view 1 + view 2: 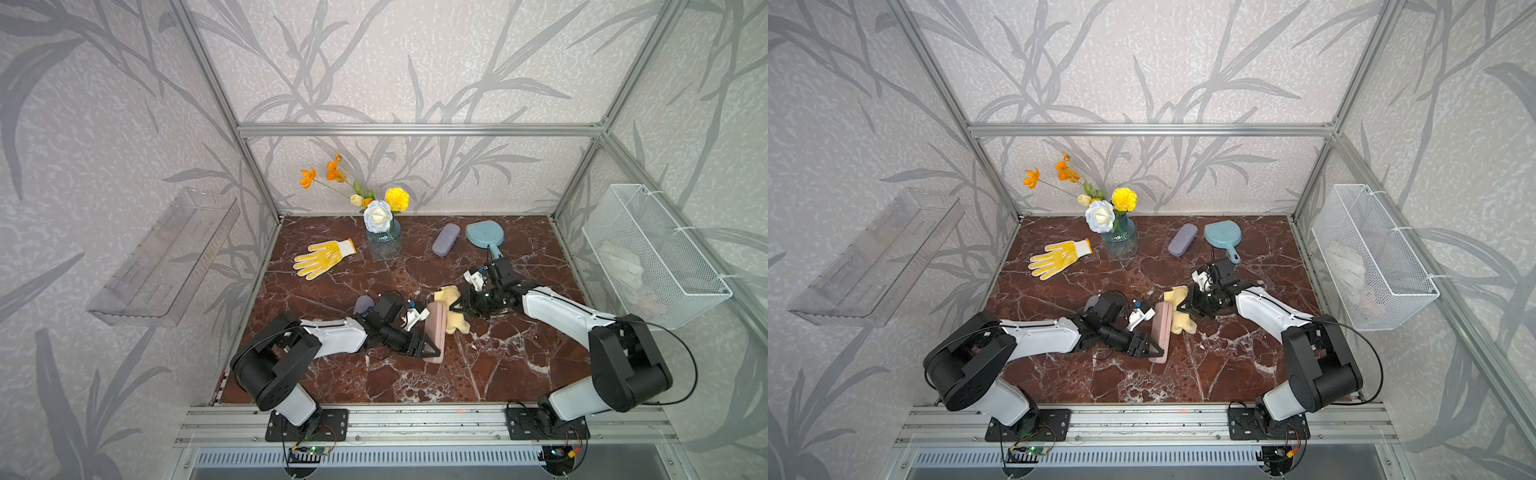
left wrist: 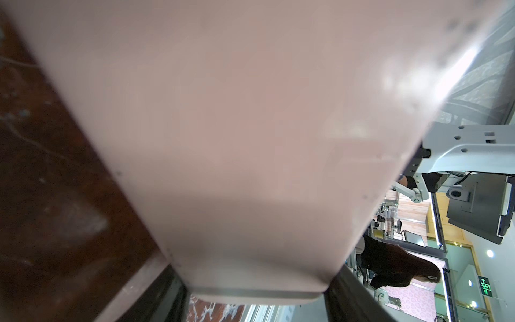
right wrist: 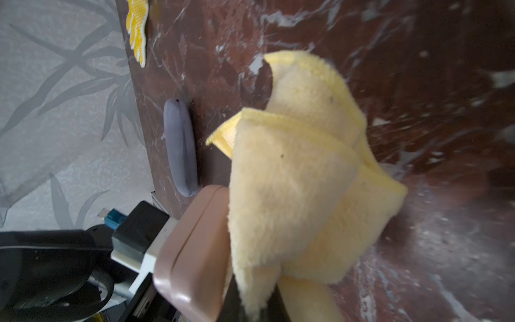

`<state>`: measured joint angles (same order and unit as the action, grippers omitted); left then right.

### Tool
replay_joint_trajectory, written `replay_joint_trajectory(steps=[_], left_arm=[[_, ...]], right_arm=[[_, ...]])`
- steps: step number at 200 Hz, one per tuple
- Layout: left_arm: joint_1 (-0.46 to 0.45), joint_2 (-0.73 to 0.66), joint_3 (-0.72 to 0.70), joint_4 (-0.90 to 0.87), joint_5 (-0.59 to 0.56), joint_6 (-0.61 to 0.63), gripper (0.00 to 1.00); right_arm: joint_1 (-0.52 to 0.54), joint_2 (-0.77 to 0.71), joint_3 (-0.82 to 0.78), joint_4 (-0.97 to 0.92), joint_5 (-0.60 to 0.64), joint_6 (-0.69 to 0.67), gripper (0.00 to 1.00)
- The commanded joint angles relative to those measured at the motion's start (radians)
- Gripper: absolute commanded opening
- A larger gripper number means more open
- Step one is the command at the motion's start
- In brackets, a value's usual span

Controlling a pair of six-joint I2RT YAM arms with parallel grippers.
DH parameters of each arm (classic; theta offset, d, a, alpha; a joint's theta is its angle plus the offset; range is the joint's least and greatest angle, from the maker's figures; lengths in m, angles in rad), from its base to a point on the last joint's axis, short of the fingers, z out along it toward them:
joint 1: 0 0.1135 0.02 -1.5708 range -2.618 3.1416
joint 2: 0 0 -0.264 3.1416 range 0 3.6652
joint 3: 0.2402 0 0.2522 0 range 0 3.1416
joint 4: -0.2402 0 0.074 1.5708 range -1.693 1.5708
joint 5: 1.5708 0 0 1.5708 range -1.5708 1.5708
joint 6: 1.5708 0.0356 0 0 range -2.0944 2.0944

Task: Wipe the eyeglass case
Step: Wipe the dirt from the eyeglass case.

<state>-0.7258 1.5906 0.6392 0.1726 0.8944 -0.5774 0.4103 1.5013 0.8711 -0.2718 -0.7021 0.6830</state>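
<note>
A pink eyeglass case (image 1: 436, 328) (image 1: 1162, 328) is held on edge just above the middle of the marble table. My left gripper (image 1: 434, 353) (image 1: 1158, 353) is shut on its near end. In the left wrist view the case (image 2: 250, 139) fills the frame, with a dark finger (image 2: 351, 295) on each side. My right gripper (image 1: 453, 309) (image 1: 1181, 309) is shut on a fluffy yellow cloth (image 1: 451, 297) (image 1: 1177, 297). The cloth (image 3: 292, 181) lies against the right side of the case (image 3: 195, 251) near its far end.
A grey-purple case (image 1: 445, 240) and a blue hand mirror (image 1: 484, 235) lie at the back right. Another grey-purple case (image 1: 363, 304) (image 3: 181, 147) sits just behind my left wrist. A flower vase (image 1: 383, 241) and a yellow glove (image 1: 322, 258) are at the back. A wire basket (image 1: 652, 257) hangs on the right wall.
</note>
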Motion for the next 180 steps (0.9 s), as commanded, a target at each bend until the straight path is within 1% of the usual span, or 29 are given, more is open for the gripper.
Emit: replay_joint_trajectory(steps=[1, 15, 37, 66, 94, 120, 140, 151, 180], left_arm=[[-0.005, 0.017, 0.044, 0.031, 0.037, 0.027, 0.00], [-0.005, 0.032, 0.051, 0.022, 0.034, 0.037, 0.00], [-0.001, 0.040, 0.061, 0.025, 0.028, 0.040, 0.00], [0.005, 0.022, 0.078, 0.012, 0.018, 0.043, 0.00], [0.012, 0.007, 0.080, 0.000, 0.005, 0.047, 0.00], [0.012, 0.015, 0.081, 0.018, 0.006, 0.032, 0.00], [0.010, 0.013, 0.082, 0.017, 0.003, 0.030, 0.00], [0.008, 0.008, 0.079, 0.009, 0.003, 0.032, 0.00], [-0.001, 0.002, 0.058, -0.033, -0.001, 0.056, 0.00]], right_arm=[[0.041, -0.056, 0.031, 0.074, -0.113, -0.003, 0.00], [0.074, -0.084, 0.003, 0.077, -0.154, 0.011, 0.00], [0.148, -0.132, -0.071, 0.104, -0.157, 0.064, 0.00], [0.212, -0.141, -0.210, 0.282, -0.162, 0.228, 0.00], [0.219, -0.137, -0.301, 0.426, -0.157, 0.351, 0.00], [0.218, -0.093, -0.287, 0.465, -0.145, 0.377, 0.00], [0.208, -0.033, -0.263, 0.582, -0.160, 0.453, 0.00], [0.195, -0.023, -0.239, 0.630, -0.166, 0.491, 0.00], [0.129, -0.053, -0.152, 0.595, -0.183, 0.505, 0.00]])
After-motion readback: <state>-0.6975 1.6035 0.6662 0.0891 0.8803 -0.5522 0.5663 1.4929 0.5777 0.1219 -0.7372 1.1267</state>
